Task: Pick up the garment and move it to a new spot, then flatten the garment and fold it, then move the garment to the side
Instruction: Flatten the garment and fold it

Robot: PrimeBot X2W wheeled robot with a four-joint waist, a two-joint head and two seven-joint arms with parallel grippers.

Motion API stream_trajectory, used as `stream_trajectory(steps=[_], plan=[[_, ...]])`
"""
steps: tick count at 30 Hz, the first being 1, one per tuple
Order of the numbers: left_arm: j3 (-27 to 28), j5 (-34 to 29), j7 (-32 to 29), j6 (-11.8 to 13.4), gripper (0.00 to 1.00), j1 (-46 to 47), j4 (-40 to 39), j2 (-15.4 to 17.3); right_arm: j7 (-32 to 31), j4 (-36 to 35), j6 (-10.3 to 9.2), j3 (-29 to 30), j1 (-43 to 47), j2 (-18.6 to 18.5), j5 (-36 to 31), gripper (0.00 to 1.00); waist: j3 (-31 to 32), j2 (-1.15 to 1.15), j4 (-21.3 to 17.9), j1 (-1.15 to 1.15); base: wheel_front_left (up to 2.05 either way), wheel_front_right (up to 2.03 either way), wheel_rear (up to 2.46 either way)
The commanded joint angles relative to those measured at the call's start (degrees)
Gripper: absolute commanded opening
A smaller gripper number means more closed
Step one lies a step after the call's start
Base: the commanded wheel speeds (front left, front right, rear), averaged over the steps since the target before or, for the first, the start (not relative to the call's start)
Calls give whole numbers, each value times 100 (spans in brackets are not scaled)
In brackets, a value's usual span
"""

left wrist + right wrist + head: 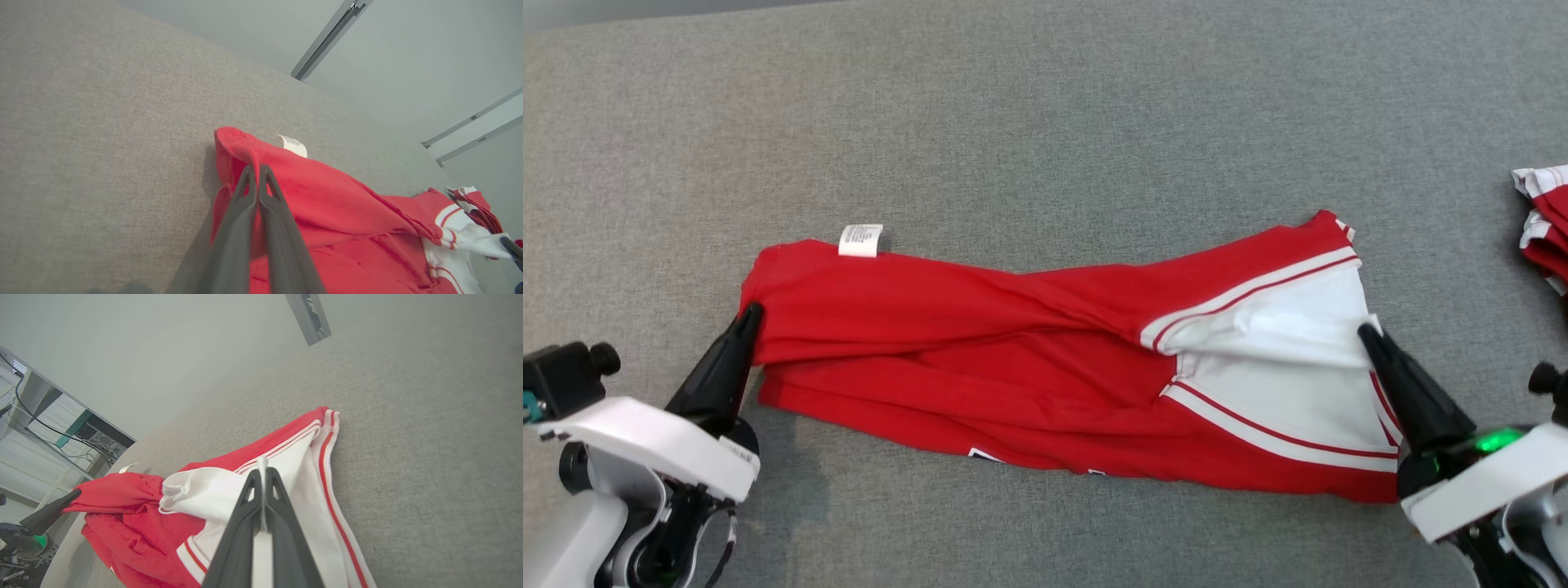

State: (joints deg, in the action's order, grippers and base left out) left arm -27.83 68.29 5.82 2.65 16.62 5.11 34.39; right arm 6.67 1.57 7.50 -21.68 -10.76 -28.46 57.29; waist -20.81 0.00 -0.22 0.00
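Observation:
The garment [980, 359] is red with a white, red-striped section at its right end and a small white label on its far edge. It lies stretched left to right across the grey cloth surface, twisted in the middle. My left gripper [752, 314] is shut on its red left end, and in the left wrist view the dark fingers [257, 171] pinch the red fabric [327, 196]. My right gripper [1365, 333] is shut on the white right end; in the right wrist view its fingers [261, 475] clamp a thin white fold of the garment [212, 490].
Another red and white striped cloth pile [1543, 224] sits at the right edge of the grey surface [1045, 122]. Grey surface stretches far beyond and in front of the garment. A rack with cables [61, 428] stands off past the surface in the right wrist view.

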Motion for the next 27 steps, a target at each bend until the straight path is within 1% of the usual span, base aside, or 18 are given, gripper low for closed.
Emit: stream_trajectory(steps=[1,6,8,11,12,13,14,15,16,20,24,26,27], plan=[[70,94,35,59,0,-189,-123,62,-102,-148,-2,182,247,136,-64,0,18,0,-27,0,0,0,0],[189,311,128,156,0,-633,-297,78,-426,-346,-2,683,888,578,-326,0,53,0,-46,0,0,0,0],[165,335,151,207,0,-770,-267,47,-551,-308,-2,815,1050,762,-441,0,63,0,-42,0,0,0,0],[93,367,164,187,1,-853,-174,-52,-724,-135,-2,967,1171,962,-730,0,65,0,-14,0,0,0,0],[59,329,159,189,16,-858,-124,-68,-747,-47,-2,1011,1185,1036,-833,0,71,0,-8,0,0,0,0],[39,302,191,202,38,-841,-87,-113,-772,28,-2,1060,1176,1092,-978,0,73,0,-1,0,0,0,0],[25,245,242,240,80,-810,-47,-152,-751,76,-2,1124,1150,1173,-1082,14,79,0,4,0,0,0,0],[-4,169,298,245,100,-769,-6,-176,-737,112,-2,1171,1120,1244,-1182,50,89,0,4,0,0,0,0],[-25,111,370,245,100,-736,31,-212,-703,150,-2,1226,1087,1293,-1317,100,102,0,2,0,0,0,0],[58,-215,736,314,100,-628,140,-379,-466,168,-2,1509,956,1527,-1799,100,174,0,-11,0,0,0,0],[261,-735,907,508,100,-549,110,-578,-141,86,-2,1822,811,1725,-2271,100,268,0,-11,0,0,0,0],[435,-1075,937,629,100,-515,28,-688,29,41,-2,2004,739,1827,-2575,100,329,0,-11,0,0,0,0],[617,-1322,940,708,100,-495,-62,-766,113,14,-2,2108,708,1873,-2731,100,358,0,-7,0,0,0,0]])
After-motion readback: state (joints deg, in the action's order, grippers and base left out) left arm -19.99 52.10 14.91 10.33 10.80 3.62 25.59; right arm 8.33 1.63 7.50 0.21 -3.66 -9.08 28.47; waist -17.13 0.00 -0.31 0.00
